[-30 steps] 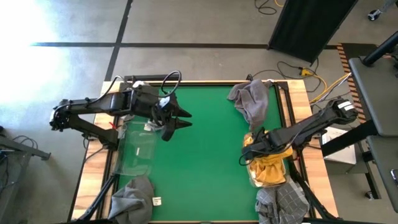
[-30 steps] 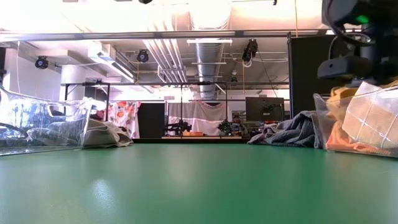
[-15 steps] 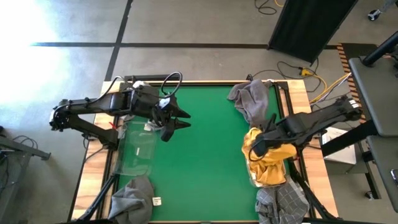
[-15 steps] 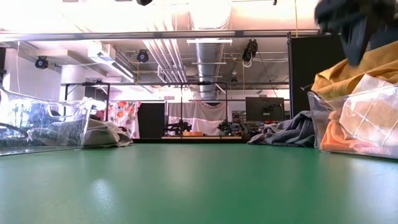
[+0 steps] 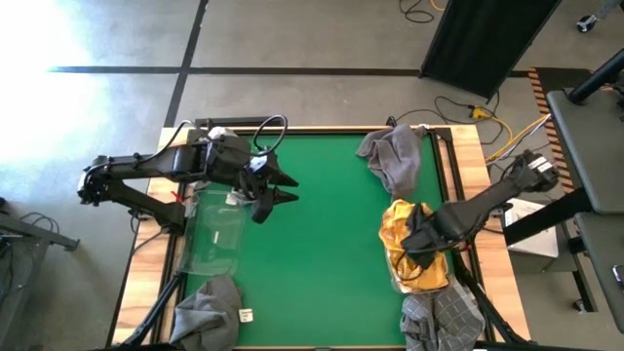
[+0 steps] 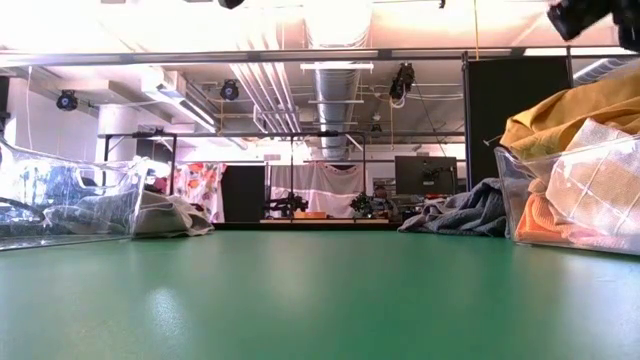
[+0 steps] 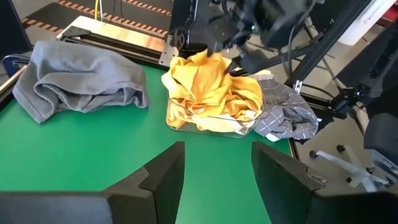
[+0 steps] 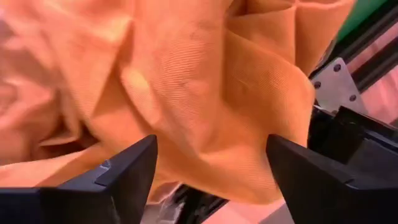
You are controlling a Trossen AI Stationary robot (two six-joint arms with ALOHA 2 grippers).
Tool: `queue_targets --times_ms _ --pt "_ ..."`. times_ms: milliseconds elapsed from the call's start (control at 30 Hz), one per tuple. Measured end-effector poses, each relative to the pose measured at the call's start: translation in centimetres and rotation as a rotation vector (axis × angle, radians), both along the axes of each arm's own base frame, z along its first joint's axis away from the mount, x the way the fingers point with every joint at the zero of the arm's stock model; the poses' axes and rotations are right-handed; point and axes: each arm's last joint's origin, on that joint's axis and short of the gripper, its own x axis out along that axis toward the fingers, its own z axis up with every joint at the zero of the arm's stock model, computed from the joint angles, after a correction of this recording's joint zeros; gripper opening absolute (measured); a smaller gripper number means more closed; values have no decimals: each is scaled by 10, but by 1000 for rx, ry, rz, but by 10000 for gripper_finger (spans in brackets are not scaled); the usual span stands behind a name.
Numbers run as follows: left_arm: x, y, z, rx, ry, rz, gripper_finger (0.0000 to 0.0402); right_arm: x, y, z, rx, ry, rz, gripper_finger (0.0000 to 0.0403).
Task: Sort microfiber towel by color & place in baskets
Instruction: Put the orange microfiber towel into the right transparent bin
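Overhead, the right claw (image 5: 417,244) hangs over the heaped orange towels (image 5: 408,234) in the right basket (image 5: 397,281); the left claw (image 5: 283,187) waits near the left basket (image 5: 214,234). In the right wrist view, its fingers (image 8: 127,168) stand spread above orange cloth, holding nothing. In the left wrist view, the left claw's fingers gape empty over the green counter (image 7: 93,155).

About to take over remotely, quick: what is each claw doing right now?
Left claw: open, empty, above the green table.
Right claw: open, holding nothing, just over the orange-yellow towels in the right basket.
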Motion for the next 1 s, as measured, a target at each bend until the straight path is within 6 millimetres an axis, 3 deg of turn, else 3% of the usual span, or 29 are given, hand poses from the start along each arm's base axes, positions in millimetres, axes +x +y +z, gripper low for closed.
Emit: queue_targets --times_ms 167,333,433,467,633,733,833,1000 --pt "0 0 0 8 0 -2 170 16 10 -30 9 -4 58 237" --pt "0 0 0 1 1 0 170 57 31 -50 128 -246 142 114" --pt "0 0 0 -11 3 6 170 66 34 -65 115 -214 165 32" --pt "0 0 0 -11 2 6 170 66 34 -73 99 -174 173 23" --pt "0 0 0 -12 3 6 170 56 27 -115 72 10 169 11" --pt "0 0 -1 -12 7 5 170 50 22 -127 46 75 129 16" --pt "0 0 -1 -13 11 4 170 52 20 -118 75 56 81 41" --pt "-1 0 -3 -13 33 4 170 54 15 -72 101 -126 -20 121"
